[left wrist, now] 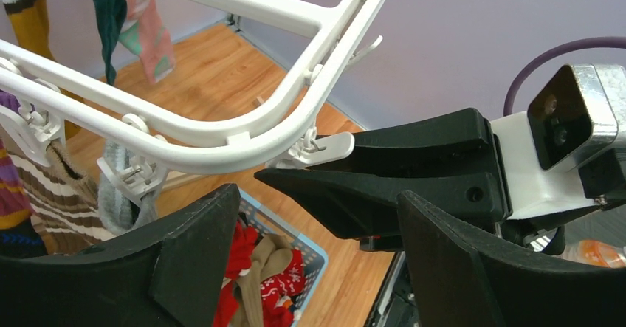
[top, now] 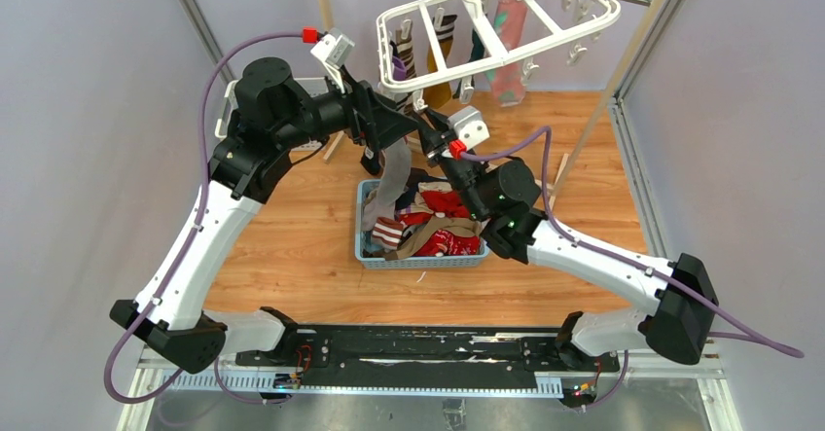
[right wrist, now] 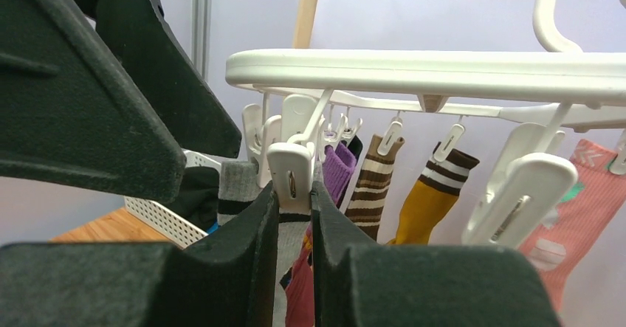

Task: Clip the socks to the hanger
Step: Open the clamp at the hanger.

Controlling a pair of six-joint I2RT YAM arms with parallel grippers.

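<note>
The white hanger (top: pixel 486 37) hangs at the back with several socks clipped to it: purple (right wrist: pixel 336 172), brown-striped (right wrist: pixel 373 187), mustard (right wrist: pixel 432 194) and pink (right wrist: pixel 583 194). A grey sock (top: pixel 392 183) dangles from a clip on its near-left corner, over the basket. My right gripper (right wrist: pixel 294 194) is shut on a white clip (right wrist: pixel 290 168), and the grey sock (right wrist: pixel 236 187) hangs just behind it. My left gripper (left wrist: pixel 317 216) is open and holds nothing. It sits under the hanger's rim (left wrist: pixel 221 131), with the right gripper's black fingers (left wrist: pixel 384 187) crossing in front.
A blue basket (top: pixel 370 256) full of red, beige and other socks stands on the wooden floor below both grippers. A white lattice basket (right wrist: pixel 159 220) stands to the left. Wooden rack posts (top: pixel 623 71) and a metal rail rise behind the hanger.
</note>
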